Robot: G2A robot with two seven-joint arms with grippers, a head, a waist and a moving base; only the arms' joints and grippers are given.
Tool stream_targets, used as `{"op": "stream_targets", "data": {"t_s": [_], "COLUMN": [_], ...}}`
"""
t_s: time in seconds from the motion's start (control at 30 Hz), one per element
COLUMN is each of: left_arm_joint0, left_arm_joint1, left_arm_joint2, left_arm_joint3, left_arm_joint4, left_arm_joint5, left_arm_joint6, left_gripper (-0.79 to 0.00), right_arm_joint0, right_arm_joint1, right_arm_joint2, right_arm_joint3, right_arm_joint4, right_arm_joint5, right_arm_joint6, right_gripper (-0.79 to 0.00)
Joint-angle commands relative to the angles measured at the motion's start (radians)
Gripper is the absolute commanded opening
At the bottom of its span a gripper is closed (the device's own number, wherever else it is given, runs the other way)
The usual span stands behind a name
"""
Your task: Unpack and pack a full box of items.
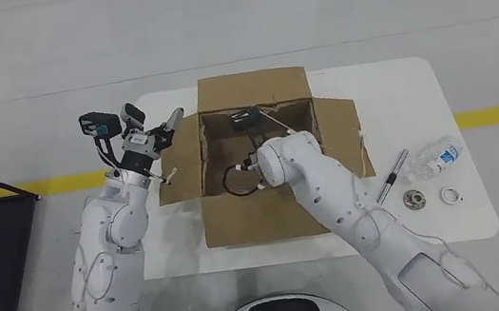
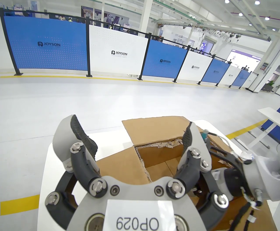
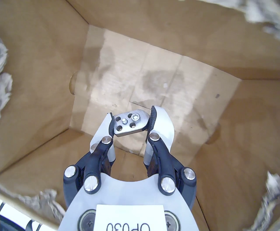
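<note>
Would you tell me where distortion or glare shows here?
Left wrist view: fence panels bow and ceiling lamps flare. Right wrist view: a pale lit patch on the cardboard box floor, beyond the metal plate in the right end effector.

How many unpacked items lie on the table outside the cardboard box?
4, all right of the brown cardboard box: a slim metal rod, a clear plastic bottle, a dark metal ring, a white ring. The right arm may hide more.
</note>
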Motion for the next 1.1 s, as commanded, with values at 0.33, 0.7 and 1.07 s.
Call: {"op": "stream_targets", "data": {"t_s": [0.33, 0.7, 1.07], "left_arm_joint0": [0.000, 0.000, 0.000], "left_arm_joint1": [0.000, 0.000, 0.000], "left_arm_joint2": [0.000, 0.000, 0.000], "left_arm_joint3": [0.000, 0.000, 0.000], "left_arm_joint4": [0.000, 0.000, 0.000], "left_arm_joint5": [0.000, 0.000, 0.000], "left_arm_joint6": [0.000, 0.000, 0.000], "left_gripper": [0.000, 0.000, 0.000], "right_arm_joint0": [-0.236, -0.729, -0.864], "right_arm_joint1": [0.041, 0.076, 0.082], "right_arm_joint2": [0.118, 0.428, 0.553], "right_arm_joint3": [-0.329, -0.786, -0.789], "right_arm_joint4": [-0.063, 0.061, 0.248], "right_arm_joint5": [-0.088, -0.023, -0.122], "right_arm_joint6": [-0.213, -0.776, -0.867], "right_gripper": [-0.785, -0.785, -0.785]}}
